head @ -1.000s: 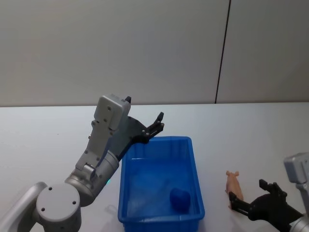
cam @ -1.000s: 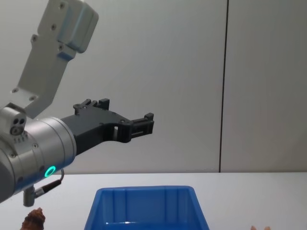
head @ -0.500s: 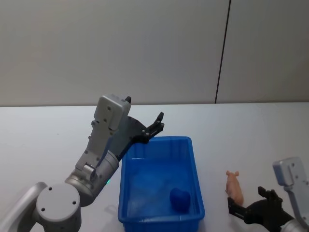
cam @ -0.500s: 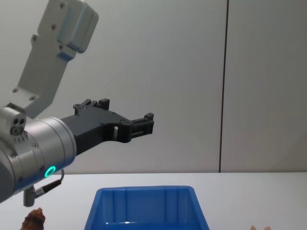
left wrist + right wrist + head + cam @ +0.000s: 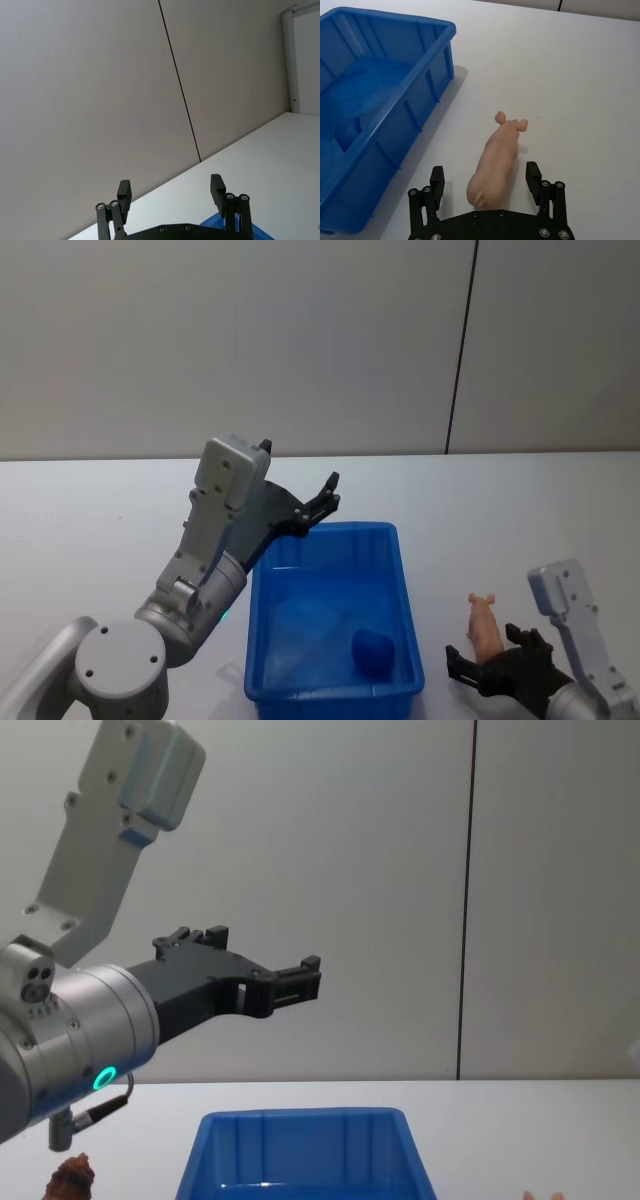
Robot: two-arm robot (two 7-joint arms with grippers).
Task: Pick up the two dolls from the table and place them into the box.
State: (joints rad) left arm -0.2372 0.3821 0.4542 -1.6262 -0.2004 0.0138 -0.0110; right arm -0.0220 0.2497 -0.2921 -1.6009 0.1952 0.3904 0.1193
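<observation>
Two dolls lie on the worktop [image 5: 100, 510], neither in the box [image 5: 420, 107] yet: the pale pink one [image 5: 499, 152] near the box's right side, the reddish-brown one [image 5: 72, 1180] to its left. The right pincer [image 5: 486, 179] is released, its fingers straddling the pink doll's rounded rear. Closing that far back on a smooth body may squirt it out, or leave it dangling to catch the box rim. The left pincer [image 5: 325, 498], also released, hovers over the box's far left corner and might crowd the drop.
</observation>
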